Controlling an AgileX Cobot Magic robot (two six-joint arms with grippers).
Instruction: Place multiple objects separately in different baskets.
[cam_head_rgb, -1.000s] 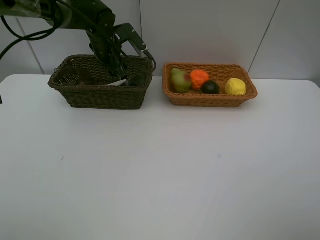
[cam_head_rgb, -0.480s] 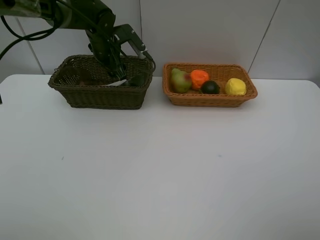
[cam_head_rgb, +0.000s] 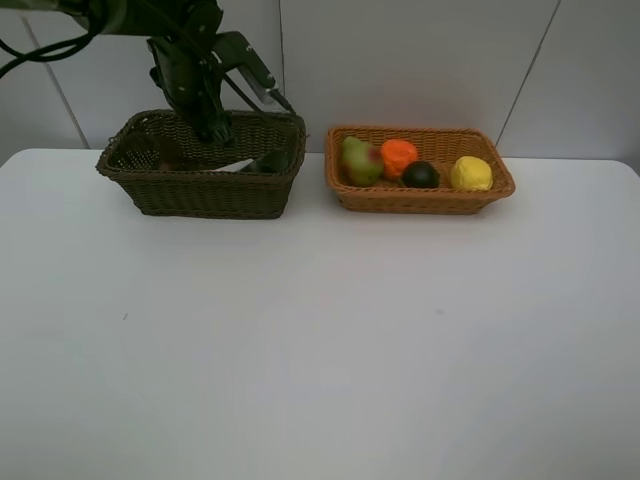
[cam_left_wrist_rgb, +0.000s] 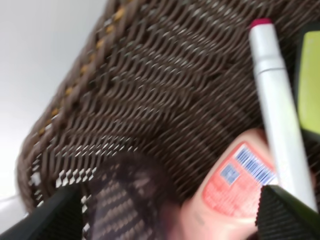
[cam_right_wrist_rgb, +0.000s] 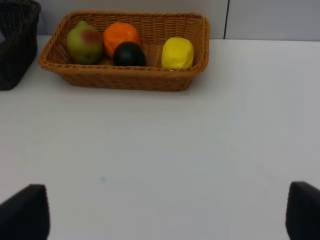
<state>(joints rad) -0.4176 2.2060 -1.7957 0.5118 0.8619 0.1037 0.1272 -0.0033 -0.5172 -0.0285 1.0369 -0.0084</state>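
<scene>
- The left gripper hangs over the deep, dark olive-brown woven wicker basket, jaws spread wide and holding nothing; only the two dark jaw tips show in the left wrist view.
- Directly below that gripper, on the basket floor, lie a pink plastic bottle with a barcode label, a slim white marker with a magenta cap resting against it, and a translucent mauve cup; a yellow-green edge just beside the marker is probably the dark green bottle's label, though I cannot be sure.
- The right gripper is released too, parked high over the white desk, well short of the shallow orange-tan wicker basket ahead of it.
- That basket holds a green-red pear, a round orange, a dark round fruit and a yellow lemon — so the sorting looks finished.
- Risks, as I judge them: the left arm sits close to the dark basket's rim, so a sideways retreat could snag the weave and drag or tip the basket; dropping lower could knock the marker or topple the bottle.
</scene>
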